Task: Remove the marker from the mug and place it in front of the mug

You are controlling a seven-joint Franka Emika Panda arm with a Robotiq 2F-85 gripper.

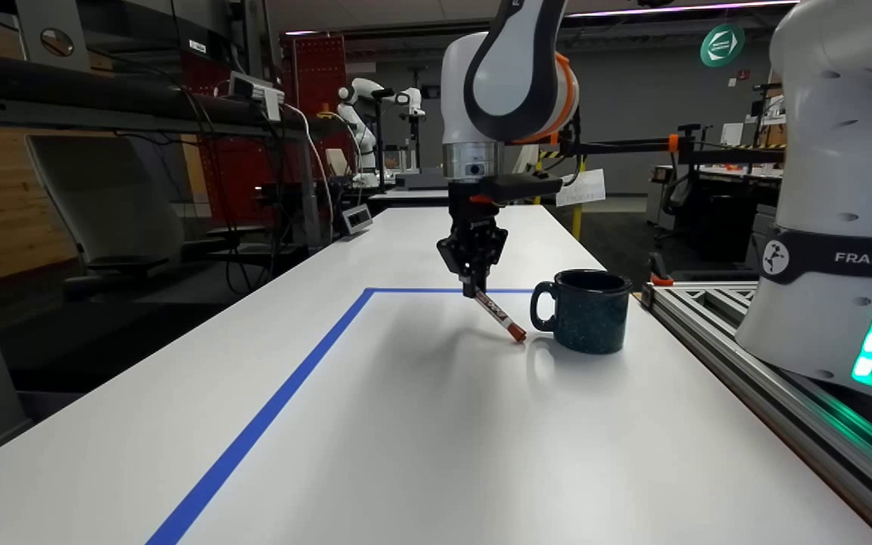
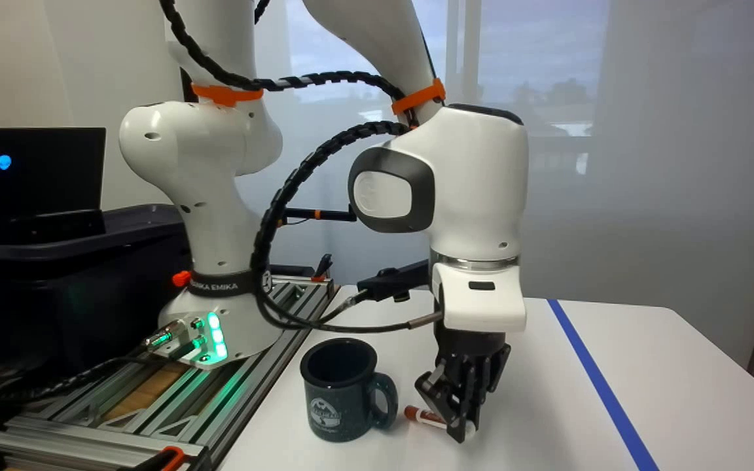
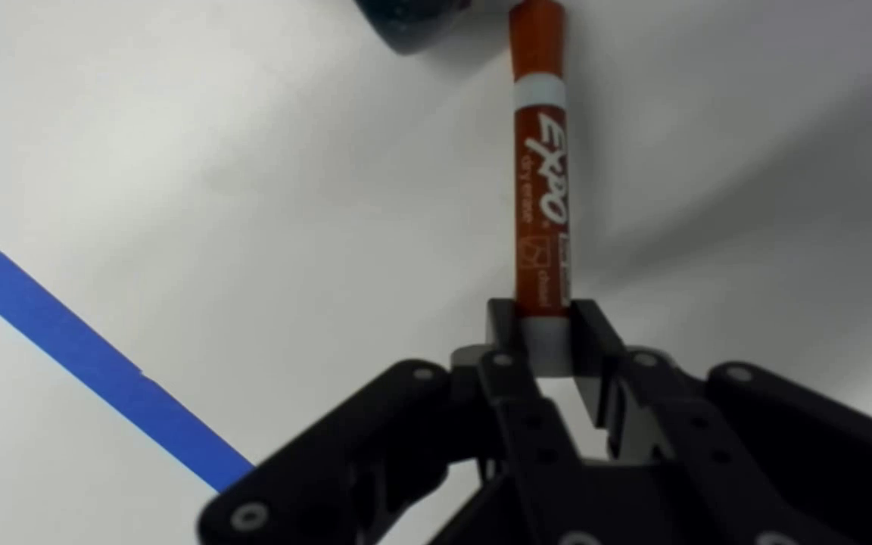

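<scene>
The marker is reddish-orange with a white band and white end. It shows in both exterior views (image 1: 498, 312) (image 2: 427, 417) and in the wrist view (image 3: 541, 189). My gripper (image 1: 474, 289) (image 2: 463, 432) (image 3: 544, 337) is shut on its white end. The marker slants, with its orange cap end lower and pointing toward the mug's handle. I cannot tell whether the cap touches the table. The dark teal mug (image 1: 591, 314) (image 2: 341, 399) stands upright beside the marker, its handle toward my gripper. Only a corner of the mug (image 3: 413, 23) shows at the wrist view's top edge.
The white table (image 1: 406, 454) carries a blue tape line (image 1: 277, 405) (image 2: 596, 376) (image 3: 95, 356). The robot's base (image 1: 845, 318) (image 2: 220, 327) stands on a metal rail frame behind the mug. A small grey device (image 1: 356, 219) sits at the table's far edge.
</scene>
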